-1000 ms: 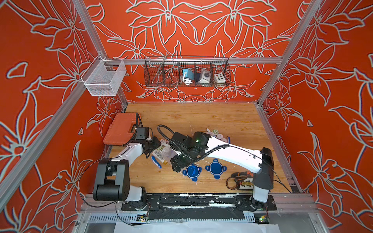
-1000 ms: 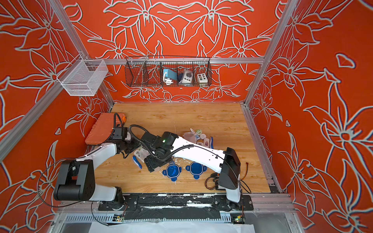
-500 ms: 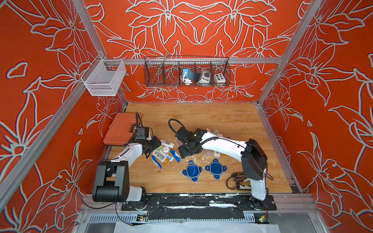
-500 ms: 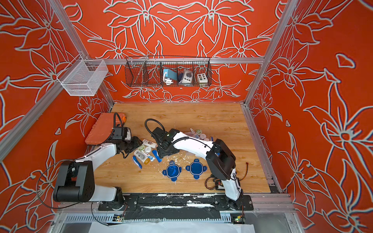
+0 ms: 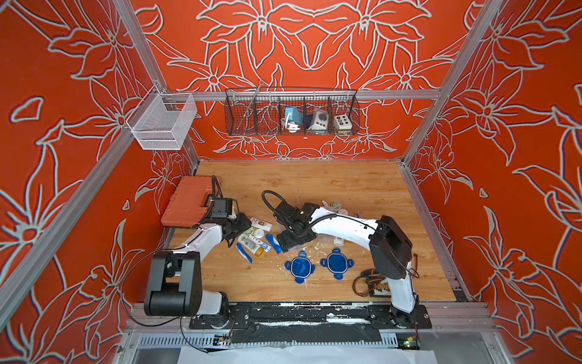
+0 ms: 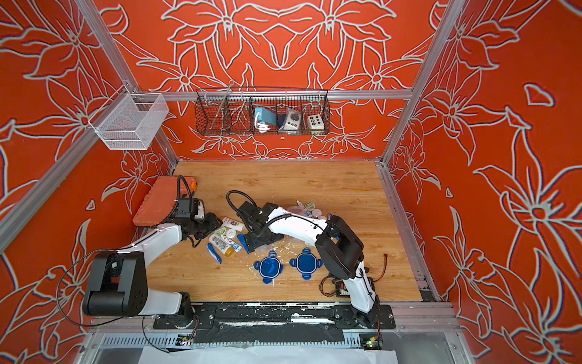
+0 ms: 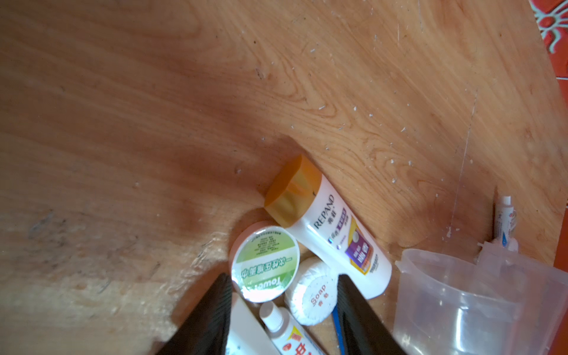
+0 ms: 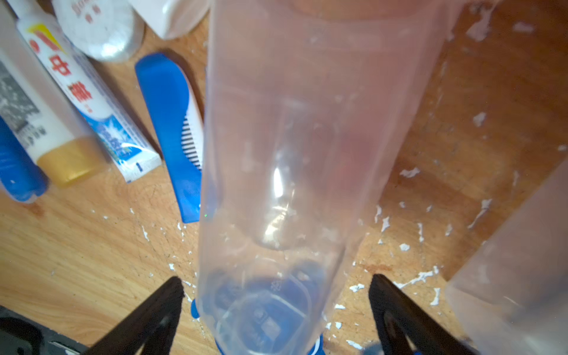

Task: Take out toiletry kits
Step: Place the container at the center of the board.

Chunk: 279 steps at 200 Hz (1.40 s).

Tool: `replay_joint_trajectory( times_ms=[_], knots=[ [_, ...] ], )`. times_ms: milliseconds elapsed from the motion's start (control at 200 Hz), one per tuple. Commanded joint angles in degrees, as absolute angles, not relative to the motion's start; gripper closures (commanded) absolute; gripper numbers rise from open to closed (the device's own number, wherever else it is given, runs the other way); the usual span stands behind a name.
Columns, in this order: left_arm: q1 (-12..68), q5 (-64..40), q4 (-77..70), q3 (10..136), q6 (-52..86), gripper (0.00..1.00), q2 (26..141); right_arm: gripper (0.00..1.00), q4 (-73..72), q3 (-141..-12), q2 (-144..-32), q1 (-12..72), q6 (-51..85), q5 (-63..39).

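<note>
Both top views: toiletries lie loose on the surface by the left arm, with a 2nd cluster beyond the right arm.
Left wrist: left jaws part-open over tin and soap, nothing clamped.
Right wrist: right jaws wide open, straddling clear tub, not touching it.

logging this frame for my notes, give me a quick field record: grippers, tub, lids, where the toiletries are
left gripper: jaws apart over loose toiletries, nothing visibly gripped
right gripper: open, jaws either side of the clear tub, not touching it
clear tub: looks empty
blue lids: two, off, flat on the table
toiletries: one pile by the left gripper, a second group farther back
</note>
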<state>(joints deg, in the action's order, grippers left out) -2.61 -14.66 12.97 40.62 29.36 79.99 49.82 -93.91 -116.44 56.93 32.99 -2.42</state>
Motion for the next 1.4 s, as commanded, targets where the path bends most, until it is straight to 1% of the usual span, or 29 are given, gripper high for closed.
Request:
replay_joint_trajectory(
  times_ms=[0, 115, 185, 380, 540, 651, 841, 1046, 1156, 1256, 1316, 1391],
  knots=[
    [-2.3, -14.6, 13.2, 40.5, 28.6, 0.47, 78.6, 0.06, 53.8, -96.3, -118.8, 56.1, 30.5, -2.5],
    [-2.3, -14.6, 13.2, 40.5, 28.5, 0.47, 78.5, 0.07, 55.7, -98.9, -120.0, 55.9, 29.8, -1.8],
    [-2.3, -14.8, 13.2, 40.6, 28.6, 0.47, 78.5, 0.10, 56.3, -99.4, -120.9, 55.4, 29.5, -2.4],
    [-2.3, -14.9, 13.2, 40.6, 28.5, 0.47, 78.3, 0.23, 52.1, -97.5, -120.5, 55.1, 30.9, -8.6],
    [-2.3, -14.7, 13.2, 40.6, 28.6, 0.48, 78.0, 0.35, 48.9, -96.5, -120.0, 55.2, 36.6, -10.7],
    [-2.3, -14.5, 13.3, 40.5, 28.5, 0.48, 77.8, 0.37, 45.6, -95.4, -120.6, 55.1, 41.2, -12.8],
    [-2.3, -14.6, 13.2, 40.5, 28.7, 0.48, 77.6, 0.39, 39.5, -91.7, -120.2, 55.2, 48.7, -16.2],
    [-2.2, -14.8, 13.0, 40.5, 28.7, 0.47, 77.1, 0.39, 38.2, -91.5, -120.5, 55.3, 50.3, -17.9],
    [-2.1, -14.9, 13.0, 40.5, 28.5, 0.47, 77.2, 0.38, 38.7, -91.8, -120.7, 55.3, 50.1, -17.8],
    [-2.0, -14.7, 13.2, 40.3, 28.5, 0.47, 77.1, 0.28, 38.7, -91.5, -120.6, 55.3, 50.3, -18.0],
    [-1.9, -14.7, 13.2, 40.3, 28.4, 0.47, 77.1, 0.17, 38.8, -91.5, -120.5, 55.3, 50.0, -17.8],
    [-1.8, -14.7, 13.1, 40.4, 28.5, 0.47, 77.0, 0.13, 39.3, -91.8, -120.2, 55.3, 49.1, -17.2]
  ],
)
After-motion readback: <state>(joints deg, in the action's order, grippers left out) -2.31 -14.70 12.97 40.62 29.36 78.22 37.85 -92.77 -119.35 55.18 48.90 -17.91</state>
